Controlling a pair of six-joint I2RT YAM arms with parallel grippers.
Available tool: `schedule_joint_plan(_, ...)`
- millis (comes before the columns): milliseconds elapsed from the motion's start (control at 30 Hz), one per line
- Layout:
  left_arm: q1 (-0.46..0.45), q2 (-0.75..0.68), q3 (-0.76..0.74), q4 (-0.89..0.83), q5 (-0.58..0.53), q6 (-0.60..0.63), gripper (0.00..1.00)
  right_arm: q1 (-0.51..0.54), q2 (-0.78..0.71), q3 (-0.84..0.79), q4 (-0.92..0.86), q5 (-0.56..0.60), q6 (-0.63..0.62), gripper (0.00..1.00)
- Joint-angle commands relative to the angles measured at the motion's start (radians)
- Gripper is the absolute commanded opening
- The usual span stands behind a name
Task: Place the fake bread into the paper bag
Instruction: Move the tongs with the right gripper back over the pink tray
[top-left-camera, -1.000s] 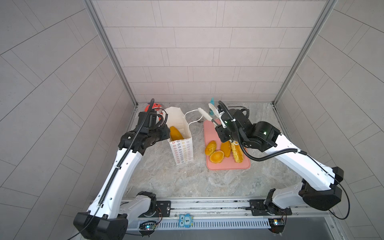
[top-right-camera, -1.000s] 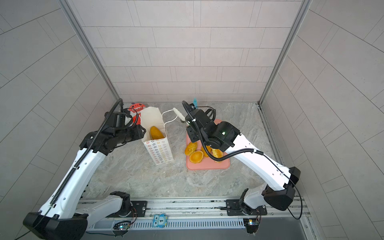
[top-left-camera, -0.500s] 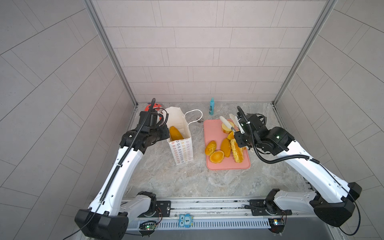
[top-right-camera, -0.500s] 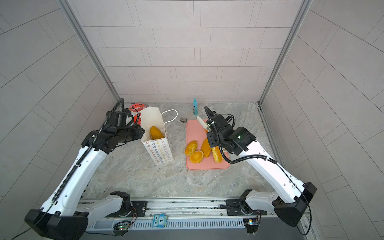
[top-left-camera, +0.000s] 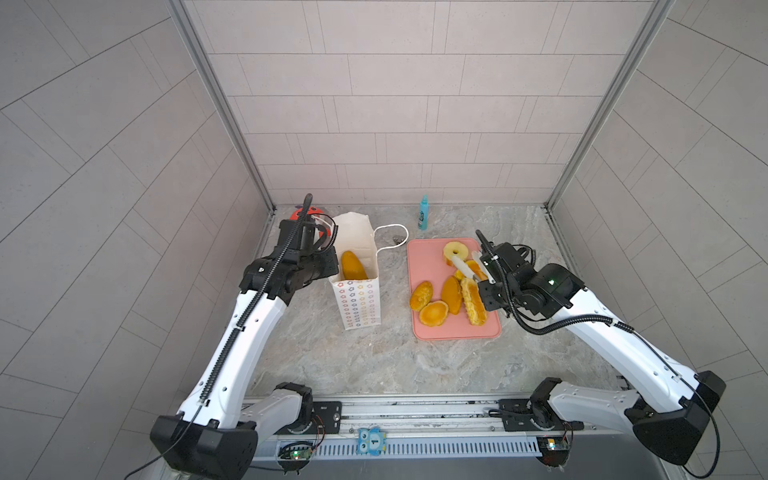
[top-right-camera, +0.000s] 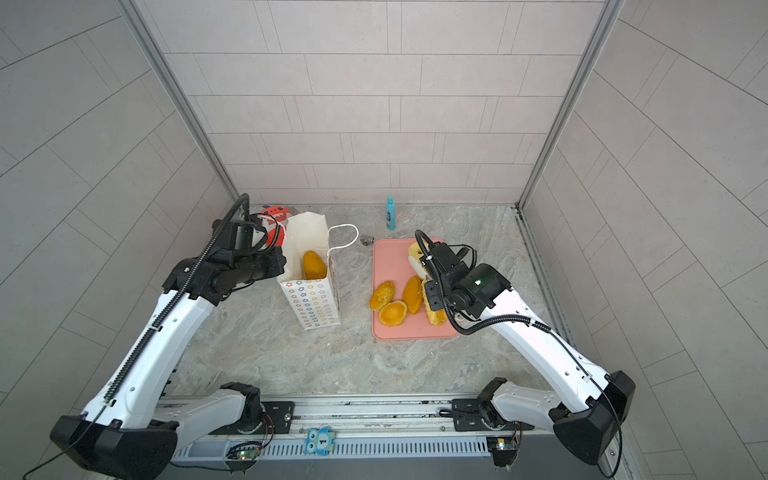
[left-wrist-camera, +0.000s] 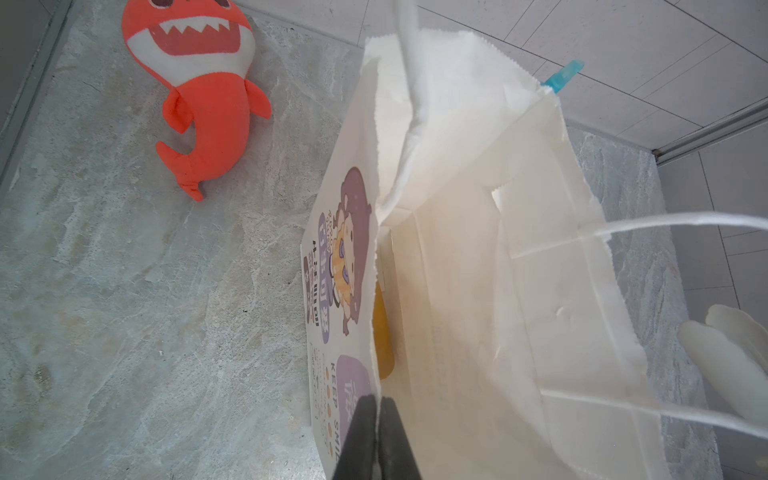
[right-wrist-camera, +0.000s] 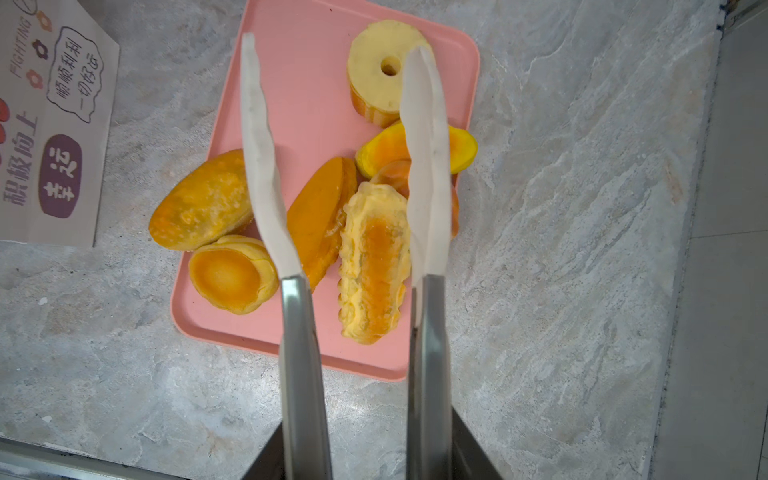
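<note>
With right gripper (right-wrist-camera: 368, 461) clamped on parted tongs (right-wrist-camera: 266, 187), hovers over fake bread (right-wrist-camera: 208, 203) on pink tray (right-wrist-camera: 299, 83), braided piece (right-wrist-camera: 374, 266) lengthwise beneath the tips; pinches rim of paper bag (left-wrist-camera: 457, 291) with closed left gripper (left-wrist-camera: 376, 440).

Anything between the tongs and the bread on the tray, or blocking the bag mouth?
Nothing visible. The tongs in the right gripper hang open above the bread on the tray. The bag stands open, rim pinched by the left gripper; one loaf inside.
</note>
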Motion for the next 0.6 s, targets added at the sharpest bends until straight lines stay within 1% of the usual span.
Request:
schedule_joint_plan(0,0.010,-0.001,0.033,-0.007,-0.025,0.026,0.01,-0.013,-0.035,-0.017,-0.031,0.004,0.029,0.46)
schedule_joint_plan(100,0.013,0.001,0.029,-0.007,-0.021,0.030,0.03,-0.018,-0.045,-0.040,-0.039,0.003,0.036,0.46)
schedule_joint_plan(167,0.013,-0.001,0.021,-0.006,-0.019,0.030,0.07,-0.023,-0.048,-0.053,-0.047,0.001,0.041,0.46)
schedule_joint_plan(200,0.015,-0.002,0.019,-0.004,-0.017,0.030,0.11,-0.026,-0.050,-0.060,-0.049,0.002,0.044,0.47)
schedule_joint_plan(300,0.014,-0.008,0.007,0.000,-0.017,0.030,0.27,-0.028,-0.052,-0.077,-0.057,0.000,0.052,0.47)
schedule_joint_plan(333,0.016,-0.011,0.005,0.000,-0.017,0.030,0.29,-0.029,-0.053,-0.082,-0.058,-0.003,0.055,0.48)
schedule_joint_plan(433,0.017,-0.014,-0.002,0.005,-0.014,0.030,0.33,-0.028,-0.059,-0.098,-0.061,-0.006,0.064,0.48)
schedule_joint_plan(567,0.018,-0.014,-0.011,0.012,-0.006,0.031,0.34,-0.028,-0.069,-0.110,-0.073,-0.005,0.073,0.48)
